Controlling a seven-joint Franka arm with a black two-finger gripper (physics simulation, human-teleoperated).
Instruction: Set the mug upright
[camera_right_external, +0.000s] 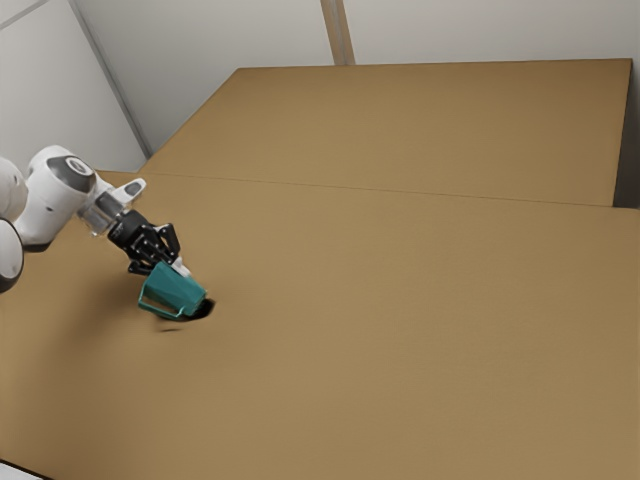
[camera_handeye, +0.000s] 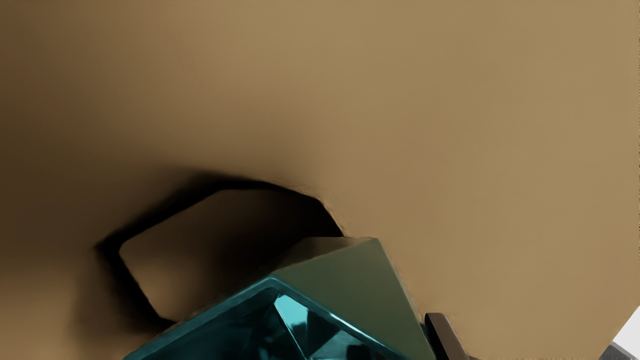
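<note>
The teal mug (camera_right_external: 172, 290) is tilted over the table at the exterior view's left, its handle side low and toward that view's left. My gripper (camera_right_external: 178, 264) comes down at a slant from the upper left and is shut on the mug's body. In the wrist view the mug (camera_handeye: 350, 285) shows its open mouth and a flat outer wall, with one finger of my gripper (camera_handeye: 444, 336) against that wall. The mug hides the other finger. A dark shadow lies close under the mug, and whether its lower edge touches the table cannot be told.
The brown table (camera_right_external: 400, 330) stretches away to the exterior view's right, with a thin seam across it. Pale walls (camera_right_external: 240, 35) stand behind it. A white and grey object (camera_handeye: 625, 336) shows at a corner of the wrist view.
</note>
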